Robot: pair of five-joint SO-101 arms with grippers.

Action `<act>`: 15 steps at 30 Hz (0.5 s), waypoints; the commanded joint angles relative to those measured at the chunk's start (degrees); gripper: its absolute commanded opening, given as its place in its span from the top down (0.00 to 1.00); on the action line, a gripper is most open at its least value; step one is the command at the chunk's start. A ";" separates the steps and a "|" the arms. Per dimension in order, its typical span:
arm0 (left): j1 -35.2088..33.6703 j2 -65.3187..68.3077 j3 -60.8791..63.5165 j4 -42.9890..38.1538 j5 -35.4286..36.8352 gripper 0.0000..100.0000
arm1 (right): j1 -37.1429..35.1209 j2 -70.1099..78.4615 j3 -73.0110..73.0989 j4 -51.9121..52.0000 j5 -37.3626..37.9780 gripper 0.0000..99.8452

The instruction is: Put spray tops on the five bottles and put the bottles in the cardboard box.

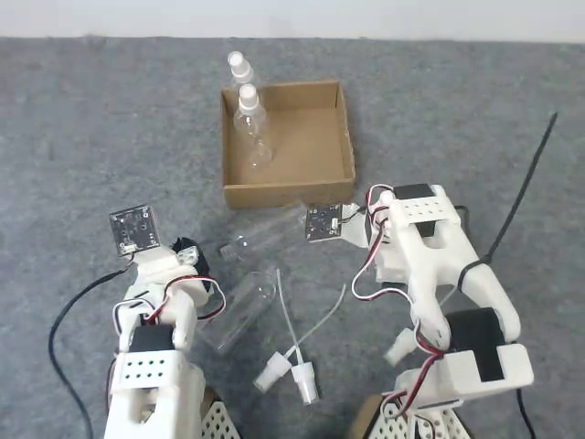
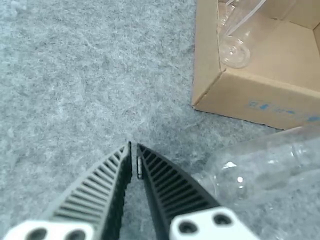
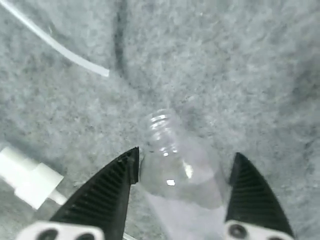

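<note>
The cardboard box (image 1: 345,146) sits at the far middle of the table. A capped clear bottle (image 1: 253,128) lies inside it, and a second capped bottle (image 1: 239,69) stands at its far left corner. Two uncapped bottles (image 1: 263,235) (image 1: 242,309) lie in front of the box. Two spray tops (image 1: 272,372) (image 1: 306,380) with long tubes lie nearer the front. My left gripper (image 2: 133,148) is shut and empty beside a lying bottle (image 2: 260,170). My right gripper (image 3: 185,157) is open, straddling an uncapped bottle (image 3: 175,175).
A black cable (image 1: 526,187) runs across the table at the right. Small circuit boards (image 1: 133,228) (image 1: 323,221) are mounted near each arm. In the right wrist view, a spray top (image 3: 27,175) and a tube (image 3: 55,45) lie close to the bottle.
</note>
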State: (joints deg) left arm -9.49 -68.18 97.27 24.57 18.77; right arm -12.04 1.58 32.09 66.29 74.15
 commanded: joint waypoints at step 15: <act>0.35 -0.88 -1.10 -0.26 -0.53 0.99 | -0.31 -3.65 -0.79 -5.14 -37.80 0.87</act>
State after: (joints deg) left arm -9.49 -68.18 97.27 24.57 18.77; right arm -11.96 1.58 32.09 61.89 38.55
